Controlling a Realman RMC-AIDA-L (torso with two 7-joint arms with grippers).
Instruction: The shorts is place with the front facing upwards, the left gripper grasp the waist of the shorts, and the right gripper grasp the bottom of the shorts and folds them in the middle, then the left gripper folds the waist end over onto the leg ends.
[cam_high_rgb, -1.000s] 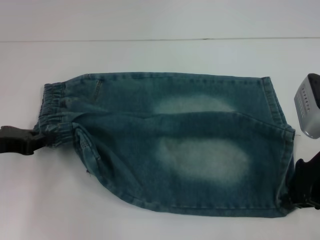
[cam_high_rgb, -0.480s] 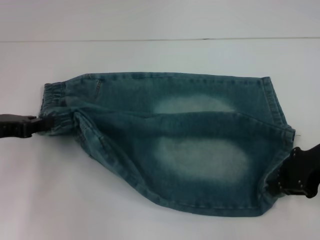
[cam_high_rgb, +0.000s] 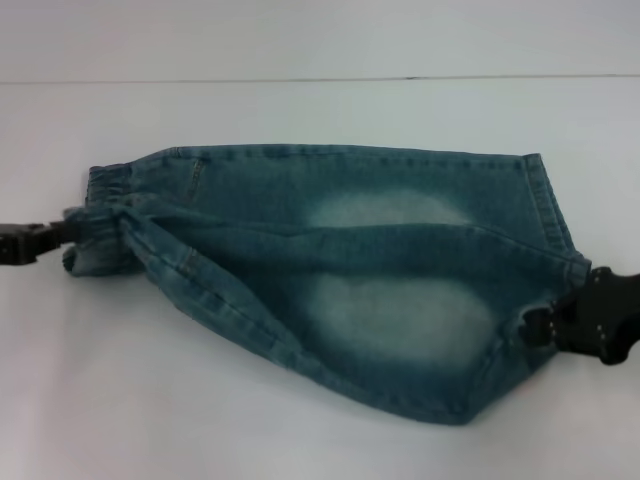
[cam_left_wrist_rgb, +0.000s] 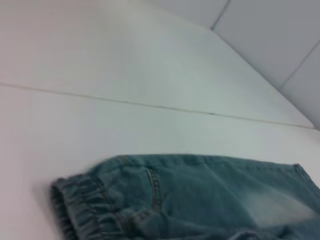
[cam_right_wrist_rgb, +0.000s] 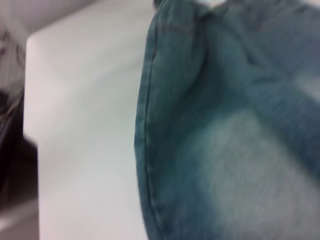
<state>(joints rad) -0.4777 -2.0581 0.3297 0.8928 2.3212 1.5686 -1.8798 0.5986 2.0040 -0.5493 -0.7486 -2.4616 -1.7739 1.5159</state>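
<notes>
Lengthwise, the shorts (cam_high_rgb: 350, 270) run left to right across the white table (cam_high_rgb: 300, 110), and that long axis is what the fold turns on: the near long edge has to travel away from the robot onto the far long edge. The left gripper (cam_high_rgb: 50, 238) sits at the left end, clamped on the near corner of the waist of the shorts (cam_high_rgb: 105, 215), which is bunched and pulled toward it. The right gripper (cam_high_rgb: 560, 325) sits at the right end, pinching the near corner of the bottom of the shorts (cam_high_rgb: 550, 215). Each arm is at its own end, so neither has to cross the other.

Between the two grips the near edge hangs in a slack, sagging line, its middle still low on the table, with a shadow under it, while the far half lies flat. The left wrist view shows the gathered waistband (cam_left_wrist_rgb: 80, 210) with bare table beyond it; the right wrist view shows a stitched edge (cam_right_wrist_rgb: 145, 125) of the denim running beside bare table.

I judge the lengthwise fold to be under way. Beyond the far edge lies a broad stretch of open table, so there is room to carry the lifted edge over. The near side is also free of objects. Keeping both ends level should stop the denim twisting.
</notes>
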